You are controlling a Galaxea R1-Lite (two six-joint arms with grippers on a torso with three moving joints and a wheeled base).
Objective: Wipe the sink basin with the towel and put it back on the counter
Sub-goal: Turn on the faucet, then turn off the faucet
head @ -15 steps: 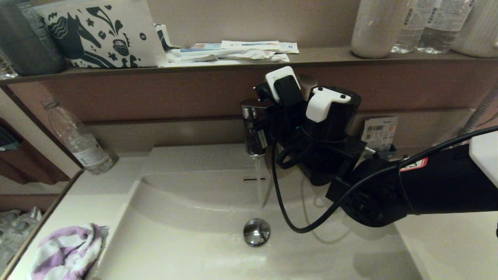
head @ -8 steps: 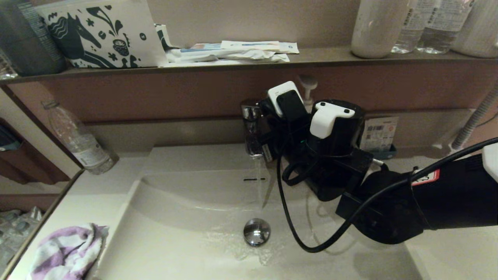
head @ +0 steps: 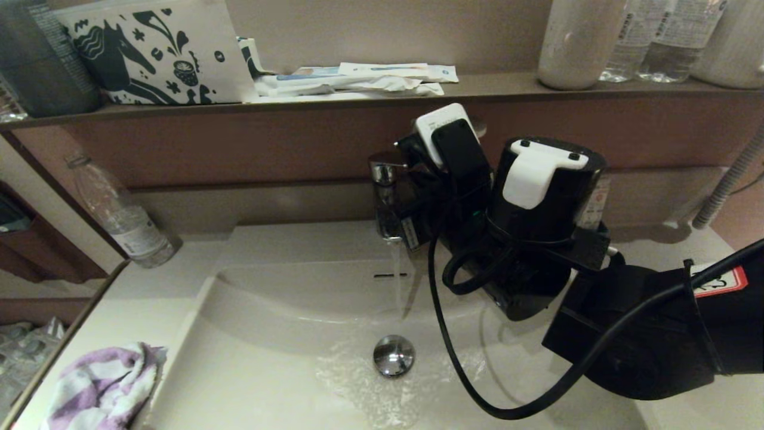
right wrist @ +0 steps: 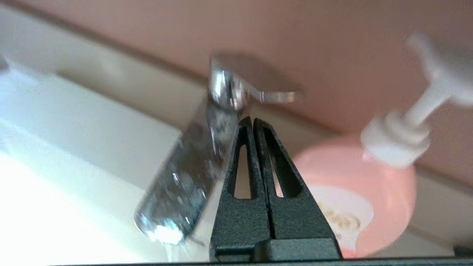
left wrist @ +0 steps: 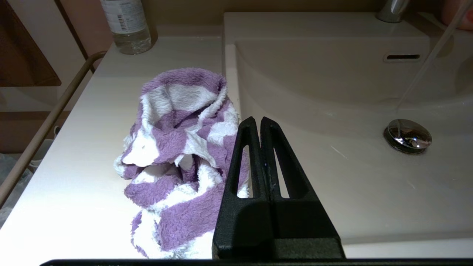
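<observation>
The purple-and-white striped towel (head: 101, 385) (left wrist: 177, 155) lies crumpled on the counter (head: 149, 280) (left wrist: 66, 173), left of the sink basin (head: 250, 358) (left wrist: 332, 92). My left gripper (left wrist: 257, 120) is shut and empty, hovering beside the towel at the basin's left rim; it is out of the head view. My right gripper (right wrist: 252, 120) is shut and empty, tips just beside the chrome faucet (head: 388, 197) (right wrist: 199, 162) under its lever. Water runs from the spout and spreads around the drain plug (head: 394, 356) (left wrist: 407, 135).
A clear plastic bottle (head: 122, 218) stands at the counter's back left. A pink soap pump bottle (right wrist: 369, 192) sits right of the faucet. The brown shelf (head: 489, 86) above holds a horse-print pouch (head: 155, 51), packets and bottles. A rail (left wrist: 40, 129) runs along the counter's left edge.
My right arm has shifted a little, its gripper still at the faucet and its wrist nearer the head camera. The sheet of water around the drain has spread wider. The towel has not moved.
</observation>
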